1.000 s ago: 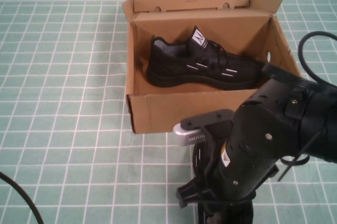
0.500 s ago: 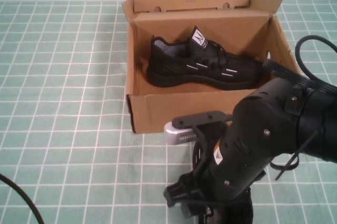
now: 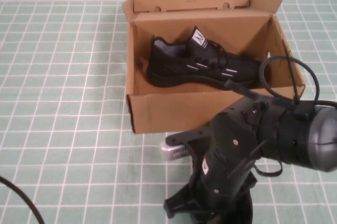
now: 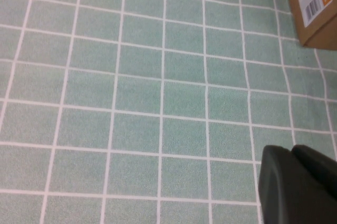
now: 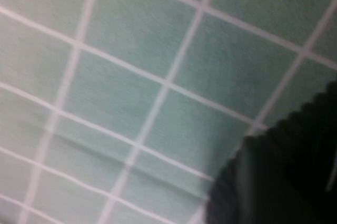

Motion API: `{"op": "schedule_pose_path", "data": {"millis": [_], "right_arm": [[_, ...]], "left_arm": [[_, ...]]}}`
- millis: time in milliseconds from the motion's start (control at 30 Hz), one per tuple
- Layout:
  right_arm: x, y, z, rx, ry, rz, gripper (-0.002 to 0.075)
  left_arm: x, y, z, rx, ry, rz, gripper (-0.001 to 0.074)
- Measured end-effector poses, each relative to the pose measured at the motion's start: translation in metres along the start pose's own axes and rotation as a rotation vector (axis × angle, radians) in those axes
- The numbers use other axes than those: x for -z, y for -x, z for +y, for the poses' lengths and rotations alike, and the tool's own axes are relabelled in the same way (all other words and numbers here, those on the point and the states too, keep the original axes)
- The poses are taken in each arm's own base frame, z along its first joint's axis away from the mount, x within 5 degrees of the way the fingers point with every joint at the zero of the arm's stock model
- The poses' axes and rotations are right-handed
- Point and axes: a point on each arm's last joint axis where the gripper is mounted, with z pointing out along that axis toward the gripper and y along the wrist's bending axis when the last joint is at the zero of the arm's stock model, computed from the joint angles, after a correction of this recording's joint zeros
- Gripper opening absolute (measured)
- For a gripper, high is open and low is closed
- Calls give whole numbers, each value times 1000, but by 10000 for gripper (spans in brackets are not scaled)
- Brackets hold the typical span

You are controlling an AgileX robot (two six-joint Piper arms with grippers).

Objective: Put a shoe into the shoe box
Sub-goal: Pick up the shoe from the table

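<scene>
The brown cardboard shoe box (image 3: 174,110) stands open at the back middle of the table, with its flap lid up behind it. One black sneaker (image 3: 202,66) with white dashes lies inside on its sole, toe to the right. A second shoe is under my right gripper. My right arm (image 3: 237,153) is folded low in front of the box, and its gripper points down at the near edge. In the right wrist view the second shoe is only a dark blurred shape (image 5: 279,174) over the cloth. My left gripper (image 4: 292,155) is shut and empty above the cloth, left of the box corner (image 4: 316,8).
A green cloth with a white grid (image 3: 63,103) covers the table. A silver camera block (image 3: 176,152) sticks out from the right arm just in front of the box's front wall. A black cable (image 3: 18,197) curves in at the near left corner.
My right arm has sunk lower. The shoe and the box have not moved.
</scene>
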Motion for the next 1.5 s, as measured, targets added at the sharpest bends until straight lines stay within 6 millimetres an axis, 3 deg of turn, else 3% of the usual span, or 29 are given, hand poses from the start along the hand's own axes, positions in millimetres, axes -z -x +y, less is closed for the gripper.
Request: {"op": "schedule_pose_path", "data": {"millis": [200,467,800,1100,1367,1500], "right_arm": [[17,-4,4,81,6,35,-7],[95,-12,17,319,34,-101,-7],[174,-34,7,550,-95,-266,-7],[207,-44,-17,643,-345,-400,-6],[212,-48,-18,712,-358,-405,-6],[225,-60,-21,736,-352,-450,-7]], "left_arm": [[0,0,0,0,0,0,-4],[0,-1,-5,45,-53,16,-4],[7,1,-35,74,-392,5,-4],[7,16,-41,143,-469,-118,-4],[-25,29,-54,256,-554,21,-4],[-41,35,-64,270,-646,71,-4]]}}
